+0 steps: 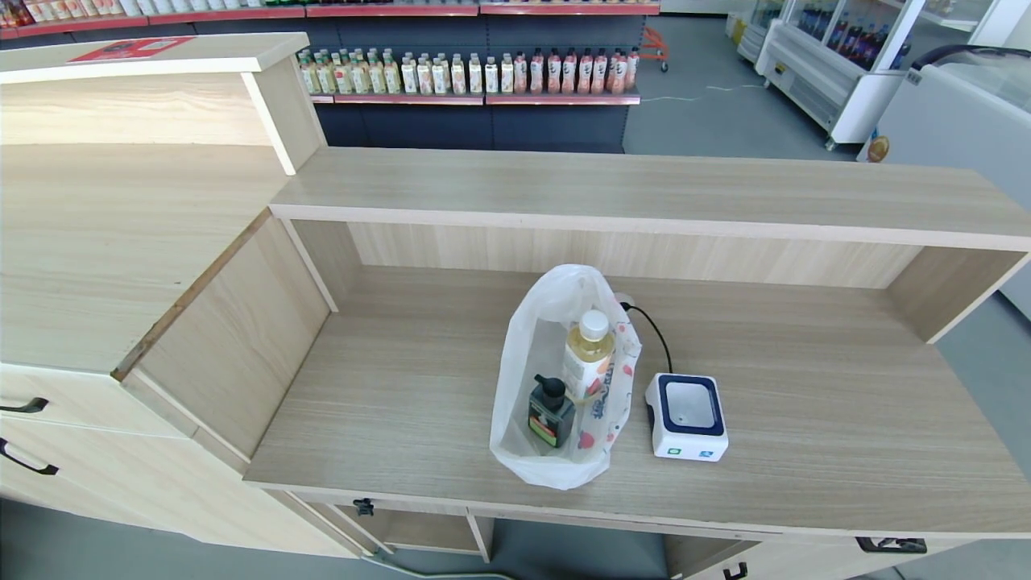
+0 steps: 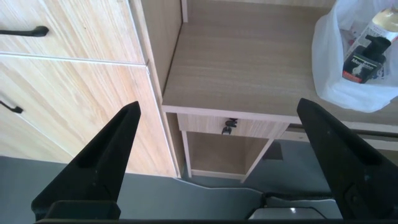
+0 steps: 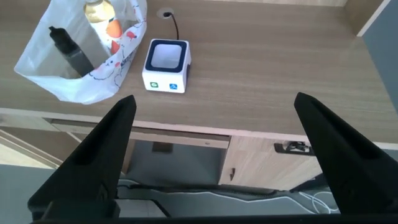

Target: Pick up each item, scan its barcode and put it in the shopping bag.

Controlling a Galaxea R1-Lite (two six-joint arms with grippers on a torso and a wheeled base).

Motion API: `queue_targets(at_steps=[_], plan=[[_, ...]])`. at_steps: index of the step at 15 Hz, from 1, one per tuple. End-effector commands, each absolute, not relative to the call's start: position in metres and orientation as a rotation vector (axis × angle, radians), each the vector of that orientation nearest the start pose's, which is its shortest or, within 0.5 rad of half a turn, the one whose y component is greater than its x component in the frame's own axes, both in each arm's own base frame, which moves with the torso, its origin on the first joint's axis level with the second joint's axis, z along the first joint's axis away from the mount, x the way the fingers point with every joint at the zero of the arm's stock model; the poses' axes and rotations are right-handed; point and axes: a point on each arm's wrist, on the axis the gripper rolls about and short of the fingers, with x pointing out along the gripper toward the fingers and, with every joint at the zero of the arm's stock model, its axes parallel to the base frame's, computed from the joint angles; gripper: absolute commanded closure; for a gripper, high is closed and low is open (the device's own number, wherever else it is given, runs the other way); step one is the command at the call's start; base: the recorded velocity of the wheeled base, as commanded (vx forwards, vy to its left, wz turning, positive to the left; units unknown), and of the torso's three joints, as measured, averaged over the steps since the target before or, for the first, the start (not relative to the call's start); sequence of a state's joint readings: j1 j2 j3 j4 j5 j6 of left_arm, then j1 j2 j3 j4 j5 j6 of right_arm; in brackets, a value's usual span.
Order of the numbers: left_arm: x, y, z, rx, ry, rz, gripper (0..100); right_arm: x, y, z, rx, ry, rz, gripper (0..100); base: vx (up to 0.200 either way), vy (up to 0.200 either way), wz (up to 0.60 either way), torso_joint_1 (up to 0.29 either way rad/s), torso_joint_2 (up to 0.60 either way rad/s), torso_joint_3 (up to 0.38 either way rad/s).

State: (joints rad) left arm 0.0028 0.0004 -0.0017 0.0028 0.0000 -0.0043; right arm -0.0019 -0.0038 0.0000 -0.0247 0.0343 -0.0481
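A white plastic shopping bag (image 1: pixel 523 387) stands open on the wooden counter (image 1: pixel 805 419). Inside it are a tall drink bottle with a white cap (image 1: pixel 590 354) and a small dark pump bottle (image 1: pixel 551 411). Just right of the bag sits a white barcode scanner (image 1: pixel 686 416) with a dark-framed pale window, its black cable running back to a hole in the counter. My left gripper (image 2: pixel 221 165) hangs open above the counter's front edge, left of the bag (image 2: pixel 348 74). My right gripper (image 3: pixel 214 158) is open too, held off the counter's front, before the scanner (image 3: pixel 166 65) and bag (image 3: pixel 81 81).
A raised ledge (image 1: pixel 644 193) runs along the back of the counter, with side walls at left and right. A taller cabinet with drawers (image 1: pixel 80 282) stands at the left. Store shelves of bottles (image 1: pixel 467 72) and freezers (image 1: pixel 846 72) lie beyond.
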Motion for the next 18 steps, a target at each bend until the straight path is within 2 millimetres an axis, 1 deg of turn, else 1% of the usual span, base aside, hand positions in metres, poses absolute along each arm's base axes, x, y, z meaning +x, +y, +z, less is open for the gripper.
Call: queue_targets(at_steps=[1,9,18], plan=[[-0.0229,-0.0001,0.0756,-0.005,0.002,0.003,0,-0.0228,0.0007,0.0778,-0.048,-0.024,0.029,0,0.000,0.000,0.00,0.000,0.00,0.000],[-0.0222,-0.0001,0.0758,-0.003,0.011,0.002,0,-0.0228,0.0007,0.0777,-0.046,-0.022,0.029,0,0.000,0.000,0.00,0.000,0.00,0.000],[-0.0229,-0.0001,0.0756,0.003,0.002,0.006,0,-0.0228,0.0007,0.0777,-0.046,-0.022,0.029,0,0.000,-0.200,0.00,0.002,0.00,0.000]])
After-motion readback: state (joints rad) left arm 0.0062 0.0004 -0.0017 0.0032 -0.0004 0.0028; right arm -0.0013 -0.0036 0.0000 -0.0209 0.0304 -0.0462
